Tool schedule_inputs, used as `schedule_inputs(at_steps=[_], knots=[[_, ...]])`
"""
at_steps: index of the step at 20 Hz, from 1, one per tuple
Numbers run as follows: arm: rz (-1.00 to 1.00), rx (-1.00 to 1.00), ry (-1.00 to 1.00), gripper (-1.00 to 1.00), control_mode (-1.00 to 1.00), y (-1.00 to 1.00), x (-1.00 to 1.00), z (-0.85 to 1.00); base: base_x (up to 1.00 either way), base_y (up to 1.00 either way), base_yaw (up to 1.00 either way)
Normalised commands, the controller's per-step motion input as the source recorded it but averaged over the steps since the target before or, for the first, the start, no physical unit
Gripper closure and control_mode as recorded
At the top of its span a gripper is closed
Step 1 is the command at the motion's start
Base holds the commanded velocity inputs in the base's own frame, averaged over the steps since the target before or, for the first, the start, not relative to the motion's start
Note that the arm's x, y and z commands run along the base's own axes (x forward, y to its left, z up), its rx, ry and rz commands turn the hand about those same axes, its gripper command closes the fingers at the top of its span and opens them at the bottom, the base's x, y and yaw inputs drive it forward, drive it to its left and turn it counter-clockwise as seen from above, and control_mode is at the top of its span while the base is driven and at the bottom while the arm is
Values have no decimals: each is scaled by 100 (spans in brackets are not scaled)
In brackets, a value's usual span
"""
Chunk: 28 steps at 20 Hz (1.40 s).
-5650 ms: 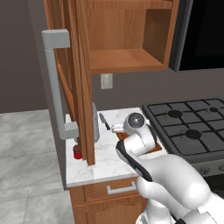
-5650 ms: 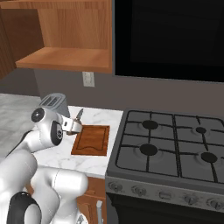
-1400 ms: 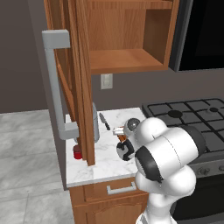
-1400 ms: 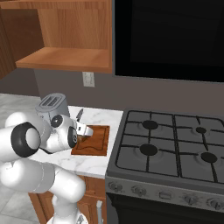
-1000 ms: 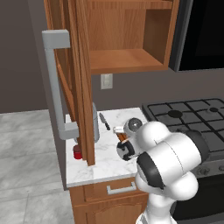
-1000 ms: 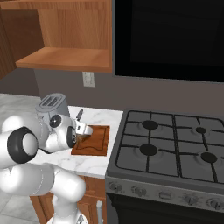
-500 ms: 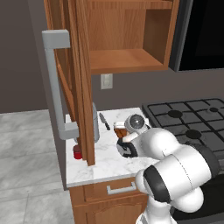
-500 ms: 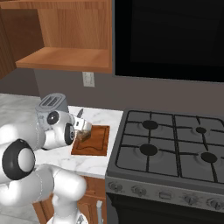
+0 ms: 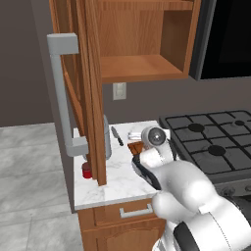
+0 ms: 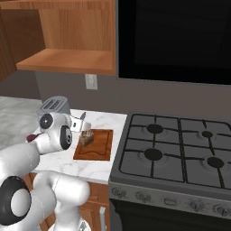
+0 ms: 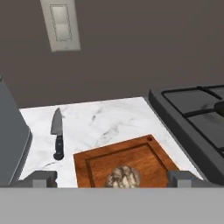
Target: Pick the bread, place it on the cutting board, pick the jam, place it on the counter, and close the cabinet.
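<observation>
On the grooved reddish cutting board (image 11: 127,159), crusty tan-brown bread (image 11: 124,177) below the released end effector's (image 11: 113,178) fingertips.

No readable text, labels, brand marks or numbers anywhere in these views. Checked the likely surfaces: the wall outlet plate (image 11: 61,25), the toaster (image 10: 54,107), the jam (image 9: 87,170) jar, the stove (image 10: 180,153) front with its knobs. All blank, or too small to resolve.
</observation>
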Motion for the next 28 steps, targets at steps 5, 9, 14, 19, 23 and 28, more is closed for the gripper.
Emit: schedule_inputs(at_steps=[5, 9, 14, 19, 23, 28], knots=[[0, 0, -11, -100, -100, 0, -43, 33, 0, 0, 0], [0, 0, -8, -100, -100, 0, -44, 26, 0, 0, 0], [0, 0, -6, -100, -100, 0, -43, 17, 0, 0, 0], [0, 0, -2, -100, -100, 0, -44, 9, 0, 0, 0], [0, 0, 0, -100, -100, 0, -44, 4, 0, 0, 0], [0, 0, -3, -100, -100, 0, -42, 8, 0, 0, 0]])
